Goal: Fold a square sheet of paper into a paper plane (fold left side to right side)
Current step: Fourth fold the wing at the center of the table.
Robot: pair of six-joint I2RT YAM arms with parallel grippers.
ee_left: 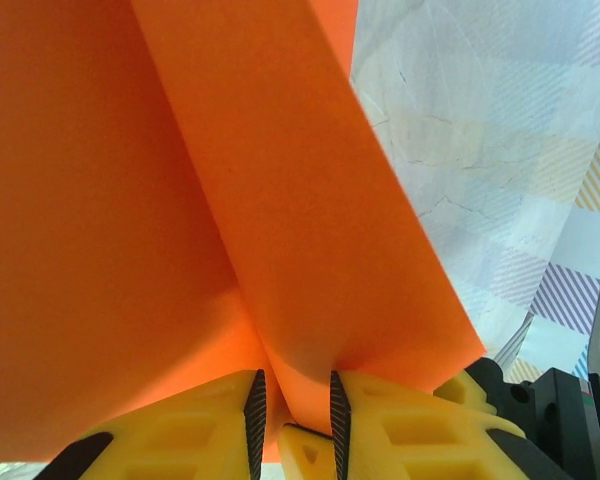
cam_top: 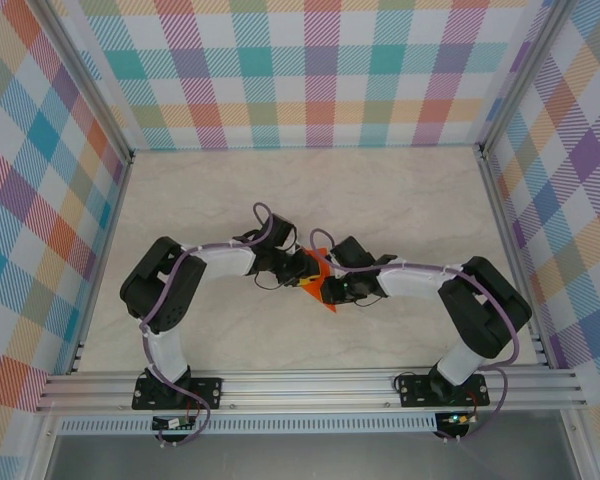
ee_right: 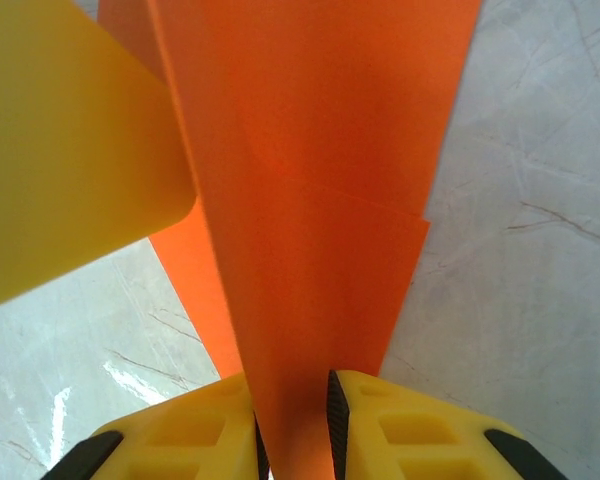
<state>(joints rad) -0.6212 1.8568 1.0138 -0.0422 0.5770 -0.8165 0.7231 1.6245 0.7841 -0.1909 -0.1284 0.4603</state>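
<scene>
Both arms bend inward over the desk (cam_top: 400,190), wrists meeting at its middle. The left hand (ee_left: 292,408) and right hand (ee_right: 292,415) each hold their yellow fingers part open at the creased orange paper (ee_right: 320,150).

**user1:** how were the arms sitting?
**user2:** left arm (cam_top: 170,290) and right arm (cam_top: 480,300) both elbowed out wide, wrists bent in to meet in the middle
**user1:** grippers?
**user2:** left gripper (ee_left: 292,405) and right gripper (ee_right: 292,410) each part open at the orange paper (ee_right: 320,150)

I see a pale, marble-patterned table top (cam_top: 400,200) boxed in by 3 plaid walls (cam_top: 310,70) in pastel colours, evenly lit, with an aluminium rail (cam_top: 310,385) along the near edge.
</scene>
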